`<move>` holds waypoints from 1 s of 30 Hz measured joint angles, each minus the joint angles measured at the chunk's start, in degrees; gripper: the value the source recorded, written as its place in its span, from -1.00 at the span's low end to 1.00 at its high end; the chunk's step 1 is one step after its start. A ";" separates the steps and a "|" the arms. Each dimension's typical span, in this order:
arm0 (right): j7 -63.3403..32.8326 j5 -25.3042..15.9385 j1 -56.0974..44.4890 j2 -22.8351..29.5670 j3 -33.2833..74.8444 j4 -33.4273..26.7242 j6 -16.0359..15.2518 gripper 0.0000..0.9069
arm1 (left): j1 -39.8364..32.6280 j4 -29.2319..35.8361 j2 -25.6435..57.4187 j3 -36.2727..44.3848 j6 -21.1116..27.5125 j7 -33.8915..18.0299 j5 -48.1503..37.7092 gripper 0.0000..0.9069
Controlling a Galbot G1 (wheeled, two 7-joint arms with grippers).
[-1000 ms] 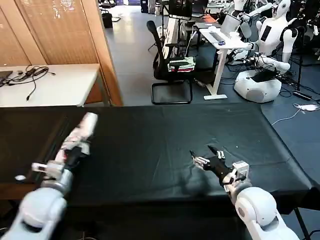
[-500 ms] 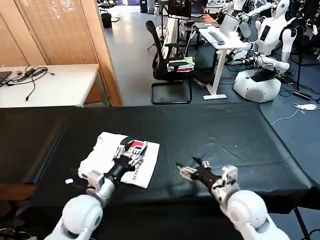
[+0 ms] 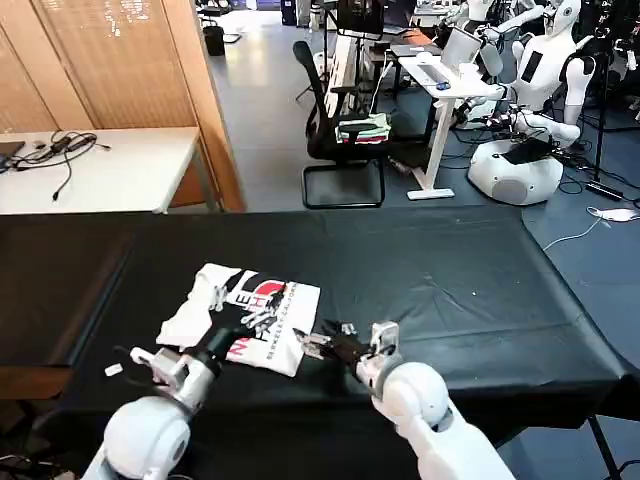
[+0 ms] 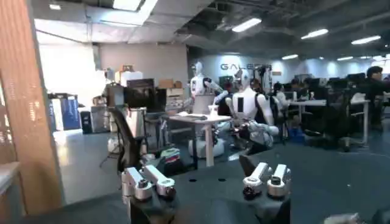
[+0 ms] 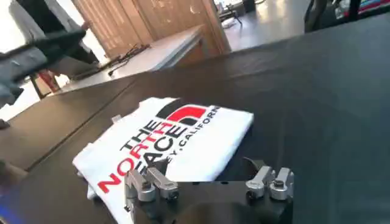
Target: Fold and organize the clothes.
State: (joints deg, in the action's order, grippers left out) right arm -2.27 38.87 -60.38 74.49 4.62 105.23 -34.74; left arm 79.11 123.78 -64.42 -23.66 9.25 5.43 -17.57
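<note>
Now the folded white cotton T-shirt lies near the black table's front-left edge, newly released; both grippers, left and right, hover spread.

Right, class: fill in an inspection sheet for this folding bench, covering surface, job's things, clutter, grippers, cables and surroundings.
Surface: black cloth table, mostly bare.
Job's things: folded white T-shirt lying print side up, near the front left.
Clutter: a small white item at the front left.
Grippers: left gripper open over the T-shirt; right gripper open, beside its right edge.
Cables: black cables on the white side table.
Surroundings: office chair, desk, parked white robots.
</note>
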 joint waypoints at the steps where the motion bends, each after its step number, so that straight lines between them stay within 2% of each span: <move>1: -0.01 -0.01 0.19 0.28 -0.26 -0.58 0.09 0.12 | 0.17 0.23 0.14 -0.19 -0.08 -0.03 0.01 0.94; 3: -0.11 -0.04 0.66 0.92 -0.62 -1.99 0.46 -0.18 | 0.58 0.64 0.44 -0.72 -0.17 -0.17 0.03 0.94; 5: -0.27 -0.06 0.94 1.38 -0.75 -2.98 0.65 -0.66 | 0.98 1.01 0.68 -1.25 -0.31 -0.34 0.04 0.94; 6: -0.30 -0.16 1.07 1.58 -0.80 -3.42 0.80 -0.78 | 1.25 1.19 0.77 -1.52 -0.41 -0.35 0.04 0.94; 7: -0.31 -0.26 1.18 1.74 -0.84 -3.81 0.85 -0.81 | 1.46 1.29 0.81 -1.75 -0.51 -0.40 0.04 0.94; 8: -0.30 -0.31 1.26 1.86 -0.91 -4.09 0.88 -0.91 | 1.69 1.38 0.83 -1.91 -0.63 -0.39 0.05 0.94; 11: -0.25 -0.74 1.47 2.01 -0.99 -4.55 0.89 -1.00 | 2.36 1.69 0.86 -2.73 -0.80 -0.43 0.01 0.94; 17: 2.61 -2.08 4.24 -0.68 1.34 -4.56 -1.21 -1.00 | 3.82 1.83 0.90 -4.30 -1.22 -0.69 -0.25 0.94; 18: 3.39 -2.06 5.39 -1.75 2.18 -5.02 -2.05 -0.72 | 4.06 1.68 0.85 -4.41 -1.51 -0.78 -0.25 0.94; 19: 4.15 -2.06 6.48 -2.92 2.72 -5.35 -2.83 -0.33 | 4.33 1.49 0.73 -4.48 -1.76 -1.00 -0.24 0.94; 20: 4.89 -2.06 7.54 -4.15 3.05 -5.49 -3.54 0.94 | 4.50 1.33 0.62 -4.49 -1.79 -1.25 -0.24 0.94; 22: 6.14 -2.05 9.07 -6.98 3.26 -5.33 -4.72 0.94 | 4.90 1.12 0.45 -4.40 -1.73 -2.15 -0.41 0.94; 26: 4.94 -3.07 9.19 -11.73 4.29 -2.53 -4.69 0.94 | 5.59 0.55 0.34 -4.41 -1.12 -3.79 -0.48 0.94; 30: 2.94 -3.86 5.59 -14.93 5.81 2.38 -1.48 0.94 | 6.53 -0.04 0.20 -4.84 -0.85 -4.87 -0.64 0.94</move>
State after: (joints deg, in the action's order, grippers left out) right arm 0.67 35.01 -54.78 59.56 10.43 107.61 -36.22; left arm 85.63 123.74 -64.22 -28.50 8.41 0.56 -18.22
